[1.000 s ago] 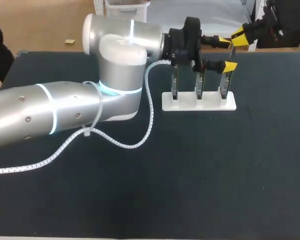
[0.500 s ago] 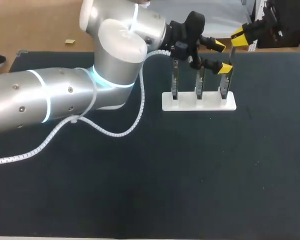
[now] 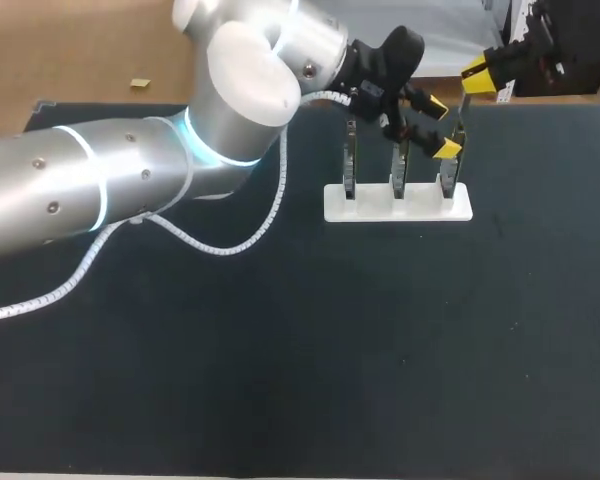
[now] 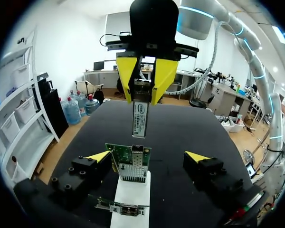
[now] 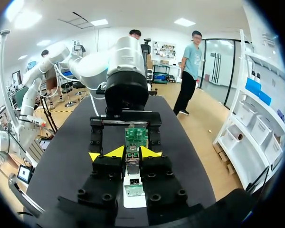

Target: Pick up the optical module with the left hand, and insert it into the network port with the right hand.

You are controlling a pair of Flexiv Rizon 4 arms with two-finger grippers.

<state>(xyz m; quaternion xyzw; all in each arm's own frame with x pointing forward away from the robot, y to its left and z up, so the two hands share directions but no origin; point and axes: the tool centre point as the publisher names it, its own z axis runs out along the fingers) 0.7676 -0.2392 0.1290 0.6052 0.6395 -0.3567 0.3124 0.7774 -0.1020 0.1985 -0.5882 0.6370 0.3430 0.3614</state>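
Optical module (image 4: 139, 118) hangs upright, gripped at its upper end between the yellow fingers of the right gripper (image 4: 142, 97). It is just above a green circuit board (image 4: 116, 153) with the network port (image 4: 133, 168), not touching it. The left gripper (image 4: 148, 156) is spread wide, one finger at each side of this board. The board stands on a white stand (image 4: 130, 197).

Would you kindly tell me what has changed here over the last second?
The left end effector tilted downward, its open yellow tips sinking beside the upright green circuit boards as the silver arm rose. The right end effector stayed put, shut on the silver optical module; the white rectangular stand did not move.
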